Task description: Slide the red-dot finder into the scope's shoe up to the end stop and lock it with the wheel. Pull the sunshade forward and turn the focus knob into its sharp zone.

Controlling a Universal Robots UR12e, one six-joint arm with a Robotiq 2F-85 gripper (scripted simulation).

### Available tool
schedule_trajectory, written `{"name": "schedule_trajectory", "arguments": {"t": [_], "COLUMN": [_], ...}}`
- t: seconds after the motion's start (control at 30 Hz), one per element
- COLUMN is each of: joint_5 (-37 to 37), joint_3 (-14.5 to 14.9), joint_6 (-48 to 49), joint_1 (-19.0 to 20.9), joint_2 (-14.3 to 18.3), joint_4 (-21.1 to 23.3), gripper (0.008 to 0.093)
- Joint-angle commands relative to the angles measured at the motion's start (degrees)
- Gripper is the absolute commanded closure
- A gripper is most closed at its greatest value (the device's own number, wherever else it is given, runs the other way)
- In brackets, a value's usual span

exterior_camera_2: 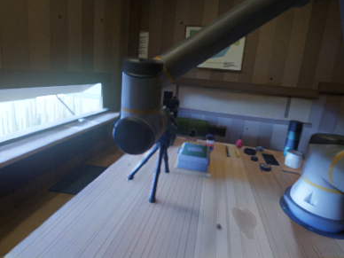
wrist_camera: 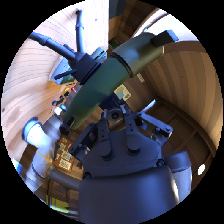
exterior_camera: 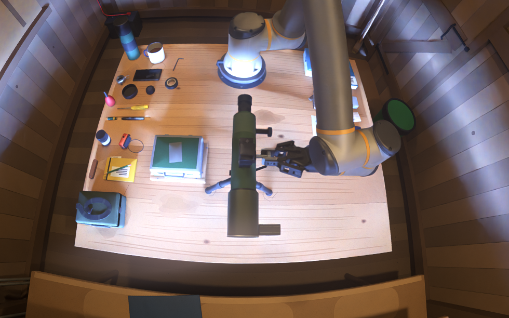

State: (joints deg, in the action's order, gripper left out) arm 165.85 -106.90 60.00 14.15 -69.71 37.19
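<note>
My gripper (exterior_camera: 263,157) (wrist_camera: 115,115) reaches in from the right of the green spotting scope (exterior_camera: 243,157) (wrist_camera: 99,82) and is closed around the small grey locking wheel (wrist_camera: 114,115) at the side of the dark red-dot finder (exterior_camera: 246,151), which sits on top of the scope's body. The scope stands on a tripod (exterior_camera: 221,184) (exterior_camera_2: 156,165) in the middle of the table. Its sunshade (exterior_camera: 243,212) (wrist_camera: 139,53) points toward the table's front edge. The black focus knob (exterior_camera: 267,131) (wrist_camera: 66,129) sticks out on the scope's right side, behind my fingers.
The tripod's legs (wrist_camera: 61,48) spread just below my fingers. A green-topped case (exterior_camera: 177,155) lies left of the scope. Small tools, caps and a mug (exterior_camera: 155,52) fill the table's far left, and papers (exterior_camera: 354,109) lie under my arm on the right.
</note>
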Motion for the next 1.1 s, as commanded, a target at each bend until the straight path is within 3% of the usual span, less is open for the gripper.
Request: {"name": "schedule_trajectory", "arguments": {"t": [0.0, 0.27, 1.07], "joint_5": [0.0, 0.0, 0.0], "joint_3": [0.0, 0.0, 0.0], "joint_6": [0.0, 0.0, 0.0], "joint_1": [0.0, 0.0, 0.0], "joint_2": [0.0, 0.0, 0.0], "joint_4": [0.0, 0.0, 0.0], "gripper": [0.0934, 0.0924, 0.0444]}}
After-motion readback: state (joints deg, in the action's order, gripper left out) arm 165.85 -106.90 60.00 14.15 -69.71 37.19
